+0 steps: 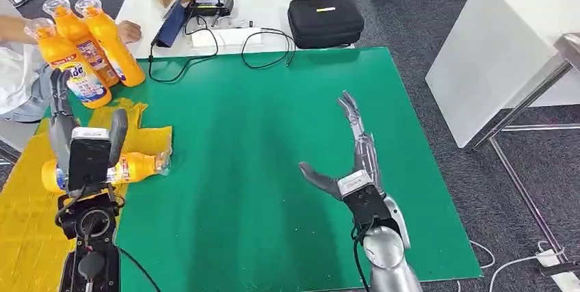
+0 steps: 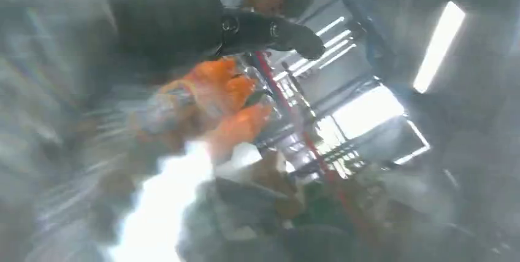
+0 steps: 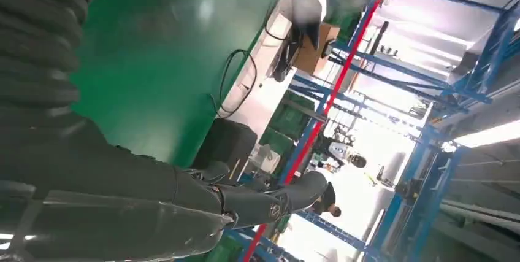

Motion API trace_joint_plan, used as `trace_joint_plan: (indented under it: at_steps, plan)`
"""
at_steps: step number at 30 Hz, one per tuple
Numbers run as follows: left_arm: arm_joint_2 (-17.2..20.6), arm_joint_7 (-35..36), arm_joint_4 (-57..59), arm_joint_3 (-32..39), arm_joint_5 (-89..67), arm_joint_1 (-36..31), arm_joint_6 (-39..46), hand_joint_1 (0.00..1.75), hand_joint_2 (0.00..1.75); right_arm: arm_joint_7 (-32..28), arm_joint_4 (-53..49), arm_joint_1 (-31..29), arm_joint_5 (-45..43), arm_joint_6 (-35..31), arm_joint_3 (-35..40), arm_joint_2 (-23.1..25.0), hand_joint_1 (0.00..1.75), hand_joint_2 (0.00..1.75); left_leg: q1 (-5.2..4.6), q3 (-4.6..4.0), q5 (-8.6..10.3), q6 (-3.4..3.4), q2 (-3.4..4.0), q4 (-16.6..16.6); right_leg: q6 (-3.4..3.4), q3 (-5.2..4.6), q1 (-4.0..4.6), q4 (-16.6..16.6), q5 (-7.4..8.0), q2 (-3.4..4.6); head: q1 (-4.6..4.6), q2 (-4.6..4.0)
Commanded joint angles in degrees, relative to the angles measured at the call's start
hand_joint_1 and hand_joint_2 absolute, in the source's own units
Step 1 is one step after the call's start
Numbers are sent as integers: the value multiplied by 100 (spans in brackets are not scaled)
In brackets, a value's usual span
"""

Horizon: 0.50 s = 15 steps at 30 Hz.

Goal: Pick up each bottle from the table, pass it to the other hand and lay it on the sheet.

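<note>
Orange plastic, a clear cap and a printed label: this is how the lying bottle (image 1: 133,167) looks on the yellow sheet (image 1: 27,230), at the left edge of the green table (image 1: 273,169). Its long axis runs nearly parallel to the table's near edge, with the cap towards the table's middle. The left hand (image 1: 85,135) is directly above its rear half, fingers pointing to the far edge; if it holds the bottle or not, I cannot tell, because the wrist block covers the contact and the left wrist view is very blurred. The right hand (image 1: 352,158) is open and empty, fingers spread, well apart from this bottle, over the right part of the table. 3 more bottles (image 1: 82,49) stand upright at the far left corner, just beyond the left hand, which is clearly nearer to them.
</note>
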Motion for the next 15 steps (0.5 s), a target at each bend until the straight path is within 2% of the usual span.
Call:
trace_joint_plan:
  at_steps: [1,6,11,15]
  plan:
    - [-400,-179,-1451,-484,1289,757,-909,0,175,-27,-425,213,-32,6,-381,65,0,175,7,18,-22,0,2,10,5,25,7,-3,-15,1,0,0]
    - [-426,-167,-1550,-589,1345,869,-978,0,175,-47,-552,287,-55,22,-432,56,0,175,-1,3,-7,1,-4,2,4,9,-3,-4,-7,-6,0,0]
    - [-171,176,-1241,-1120,2219,1218,-2149,0,175,-212,-927,608,-698,436,-805,62,0,175,0,22,-19,-5,-11,1,3,33,0,-10,-16,-13,0,0]
    - [-68,238,-824,-1314,2268,1219,-2225,0,175,-217,-892,628,-992,757,-996,73,0,175,-6,22,-11,-2,-17,-8,4,30,-6,-15,-12,-18,0,0]
